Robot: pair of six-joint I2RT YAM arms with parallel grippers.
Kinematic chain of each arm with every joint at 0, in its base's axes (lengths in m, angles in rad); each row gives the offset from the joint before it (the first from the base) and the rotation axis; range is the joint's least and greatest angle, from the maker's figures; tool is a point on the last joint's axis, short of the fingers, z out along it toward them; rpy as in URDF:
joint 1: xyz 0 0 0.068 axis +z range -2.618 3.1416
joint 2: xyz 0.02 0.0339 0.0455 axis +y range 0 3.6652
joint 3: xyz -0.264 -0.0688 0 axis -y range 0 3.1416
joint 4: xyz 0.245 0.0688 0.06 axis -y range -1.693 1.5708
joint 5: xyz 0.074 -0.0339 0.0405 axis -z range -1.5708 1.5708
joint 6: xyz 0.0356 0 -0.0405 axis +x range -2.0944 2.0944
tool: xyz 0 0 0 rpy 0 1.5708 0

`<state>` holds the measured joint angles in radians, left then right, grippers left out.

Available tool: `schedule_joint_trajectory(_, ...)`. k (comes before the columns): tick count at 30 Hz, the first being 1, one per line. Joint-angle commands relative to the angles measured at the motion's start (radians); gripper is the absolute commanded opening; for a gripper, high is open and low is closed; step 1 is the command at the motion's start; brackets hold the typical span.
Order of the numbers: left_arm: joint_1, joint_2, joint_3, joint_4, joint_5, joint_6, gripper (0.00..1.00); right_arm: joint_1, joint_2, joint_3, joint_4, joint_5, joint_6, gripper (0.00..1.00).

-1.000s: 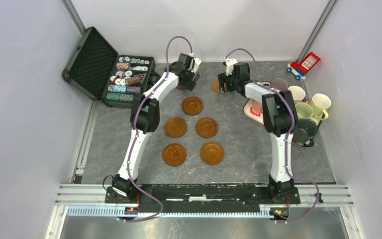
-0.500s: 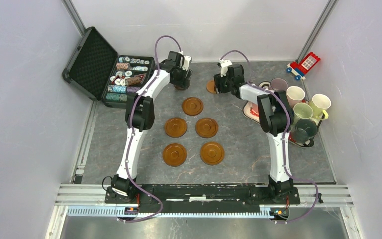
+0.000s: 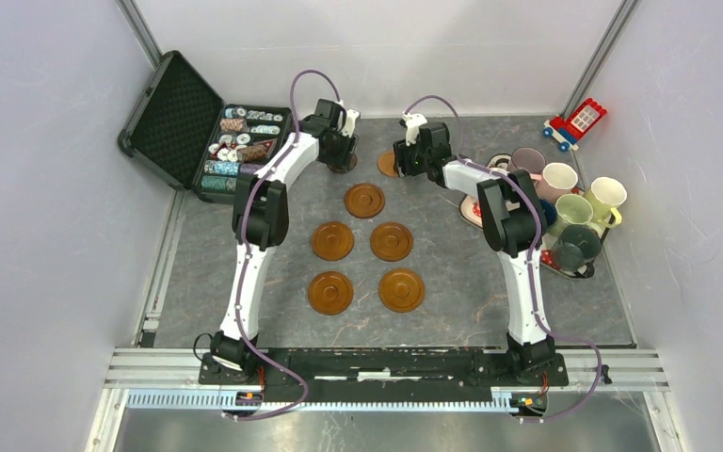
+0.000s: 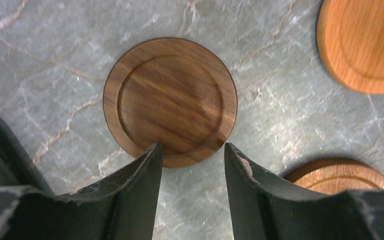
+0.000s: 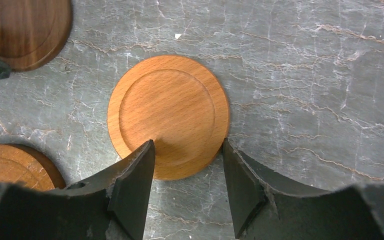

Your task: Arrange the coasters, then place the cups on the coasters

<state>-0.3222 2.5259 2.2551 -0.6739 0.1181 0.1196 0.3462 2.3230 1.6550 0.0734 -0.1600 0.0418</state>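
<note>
- Grey marbled worktop (image 3: 471, 301) between pale walls; at its far left, an open black case (image 3: 165, 113) with rows of chips.
- Left end effector (image 4: 191, 147) hangs at the far edge of the worktop, fingers spread, their tips over the near rim of the dark coaster (image 4: 170, 100), which lies flat. The gap between them is narrower than the disc. Whether they touch it cannot be told.
- 5 brown coasters (image 3: 364, 200) lie flat mid-worktop: 1 at the far end, then 2 rows of 2.
- Right end effector (image 5: 187, 144), fingers likewise spread, has its tips at the near rim of the light orange coaster (image 5: 167, 112), which lies flat near the dark one but apart from it.
- Cups (image 3: 574, 209) cluster at the right edge, upright, on a white tray (image 3: 472, 213).
- Red toy house (image 3: 576, 122) sits in the far right corner.
</note>
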Motion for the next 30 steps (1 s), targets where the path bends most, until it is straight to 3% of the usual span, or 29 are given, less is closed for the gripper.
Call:
schedule_joint_trajectory(1, 0.015, -0.051, -0.091, -0.116, -0.034, -0.07, 0.55, 0.014, 0.039, 0.026, -0.017, -0.02, 0.012, 0.57)
schedule_joint_trajectory(16, 0.026, -0.149, -0.224, -0.105, -0.04, -0.087, 0.55, 0.037, 0.046, 0.071, -0.008, -0.036, 0.019, 0.6)
schedule_joint_trajectory(20, 0.033, -0.193, -0.212, -0.089, -0.021, -0.078, 0.62, 0.033, 0.021, 0.114, -0.019, -0.034, 0.005, 0.66)
schedule_joint_trajectory(25, 0.037, -0.307, -0.23, -0.059, 0.054, -0.053, 0.77, 0.023, -0.072, 0.131, -0.039, -0.064, -0.011, 0.81)
schedule_joint_trajectory(30, 0.044, -0.475, -0.373, -0.045, 0.166, 0.011, 0.87, 0.011, -0.231, 0.039, -0.046, -0.147, -0.054, 0.9)
